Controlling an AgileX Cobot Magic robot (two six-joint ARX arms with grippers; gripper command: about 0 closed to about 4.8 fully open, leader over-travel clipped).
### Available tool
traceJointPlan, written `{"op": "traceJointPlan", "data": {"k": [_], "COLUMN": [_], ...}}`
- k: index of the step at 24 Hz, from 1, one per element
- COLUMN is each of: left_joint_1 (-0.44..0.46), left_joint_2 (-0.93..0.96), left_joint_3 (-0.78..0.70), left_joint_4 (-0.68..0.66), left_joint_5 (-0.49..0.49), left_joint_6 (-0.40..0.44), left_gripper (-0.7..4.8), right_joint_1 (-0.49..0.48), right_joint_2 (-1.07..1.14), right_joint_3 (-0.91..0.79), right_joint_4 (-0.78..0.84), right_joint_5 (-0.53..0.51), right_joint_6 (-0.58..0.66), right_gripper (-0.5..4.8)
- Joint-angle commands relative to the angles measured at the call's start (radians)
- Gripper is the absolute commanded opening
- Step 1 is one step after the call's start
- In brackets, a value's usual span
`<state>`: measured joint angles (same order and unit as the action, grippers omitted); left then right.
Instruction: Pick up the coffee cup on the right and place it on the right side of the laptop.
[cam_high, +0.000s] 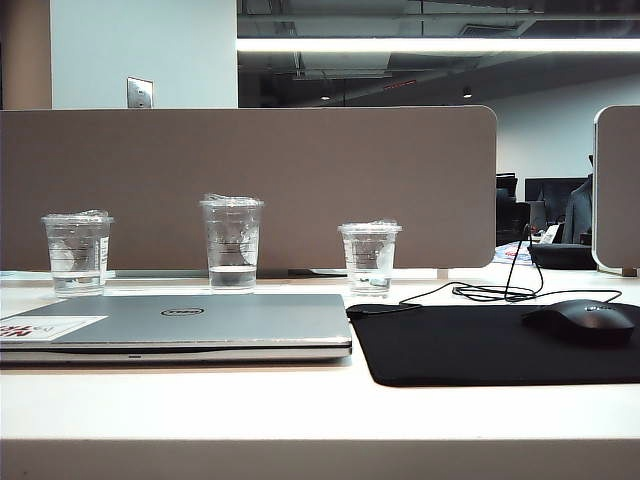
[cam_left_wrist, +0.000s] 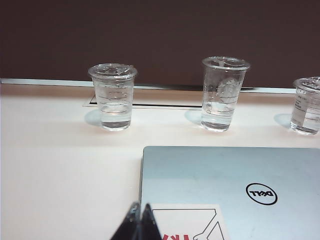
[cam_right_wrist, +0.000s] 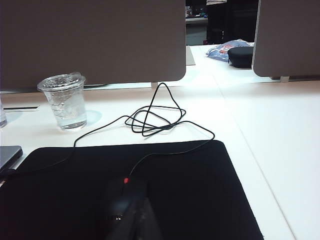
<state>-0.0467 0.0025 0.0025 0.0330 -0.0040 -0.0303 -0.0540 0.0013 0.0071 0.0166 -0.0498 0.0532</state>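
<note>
Your cup (cam_high: 369, 258) stands upright on the worktop (cam_high: 200, 395) just behind the laptop's (cam_high: 200, 322) right rear corner, beside the back edge of the mat (cam_high: 480, 345); nothing touches it. It is the rightmost of three cups, shorter than the middle cup (cam_high: 231, 243), with the left cup (cam_high: 77, 253) well beyond that. Neither arm shows in the exterior view, so both are held back on your side of the laptop. The right pincer (cam_right_wrist: 140, 220) sits well above the mat's level, its jaws pressed together and holding nothing, on the near side of the mouse (cam_right_wrist: 125, 192). From it the cup (cam_right_wrist: 65, 101) lies ahead and off toward the laptop, past the mat's far edge and clear of the cable (cam_right_wrist: 155, 117). The left pincer (cam_left_wrist: 140, 225) is also closed and empty, over the laptop's (cam_left_wrist: 230, 190) stickered corner, and sees the cup (cam_left_wrist: 306, 105) only at the far side. The right arm looks nearer, so judge the reach from there: open first, go forward and inward, approach the cup's upright axis from the side.
</note>
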Motion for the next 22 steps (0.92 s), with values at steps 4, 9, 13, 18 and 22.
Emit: {"op": "traceJointPlan", "data": {"k": [4, 9, 13, 18, 22], "left_joint_1": [0.003, 0.002, 0.002, 0.002, 0.001], "left_joint_2": [0.000, 0.000, 0.001, 0.001, 0.019], "left_joint_3": [0.004, 0.008, 0.057, 0.110, 0.155], "left_joint_4": [0.011, 0.013, -0.010, -0.010, -0.021], "left_joint_5": [-0.004, -0.039, -0.089, -0.063, -0.050], "left_joint_6": [0.004, -0.016, -0.060, -0.106, -0.109], "left_gripper": [-0.06, -0.06, -0.06, -0.06, -0.06], "right_joint_1": [0.000, 0.000, 0.001, 0.002, 0.001], "right_joint_2": [-0.002, -0.002, 0.002, 0.003, 0.024], "right_joint_3": [-0.006, 0.004, 0.087, 0.151, 0.194], "right_joint_4": [0.018, 0.026, 0.019, -0.006, -0.022], "right_joint_5": [0.002, -0.026, -0.038, -0.039, -0.039], "right_joint_6": [0.003, 0.027, 0.050, 0.050, 0.049], "right_gripper": [-0.01, -0.01, -0.02, -0.02, -0.02]}}
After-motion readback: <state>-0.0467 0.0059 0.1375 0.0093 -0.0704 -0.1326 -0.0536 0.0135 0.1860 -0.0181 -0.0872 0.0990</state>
